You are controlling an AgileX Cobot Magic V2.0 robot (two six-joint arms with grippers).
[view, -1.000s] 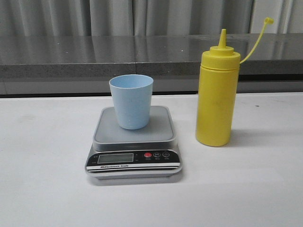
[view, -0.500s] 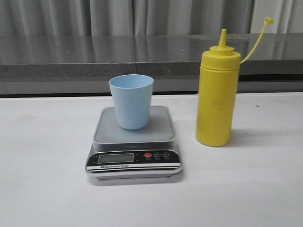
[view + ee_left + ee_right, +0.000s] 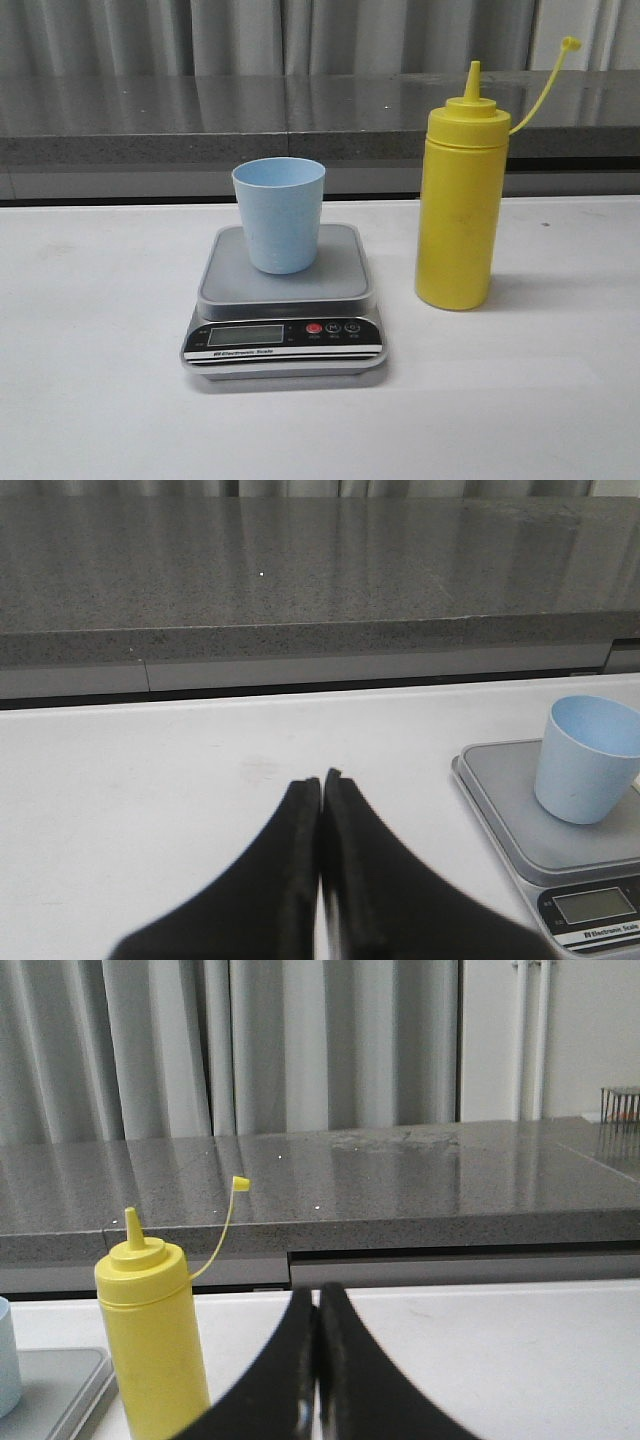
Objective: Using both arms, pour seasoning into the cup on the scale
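Mid-table, cup (image 3: 279, 214) stood on scale (image 3: 284, 300); seasoning (image 3: 460, 200) untouched beside; left gripper (image 3: 321, 780) and right gripper (image 3: 317, 1295) closed, empty. Next: open, grasp bottle.

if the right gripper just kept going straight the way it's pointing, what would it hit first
Probably nothing on the table. The shut right gripper points past the yellow seasoning bottle, which stands off to one side, over bare white table toward the grey ledge. Depth is hard to judge.

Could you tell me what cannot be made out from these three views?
- Scale display reading: too small in the front and left wrist views.
- Contents of the cup: its wall hides the inside in the front view.
- Fill level of the seasoning bottle: opaque.
- Both arms: outside the front view; only the shut left gripper and right gripper show.
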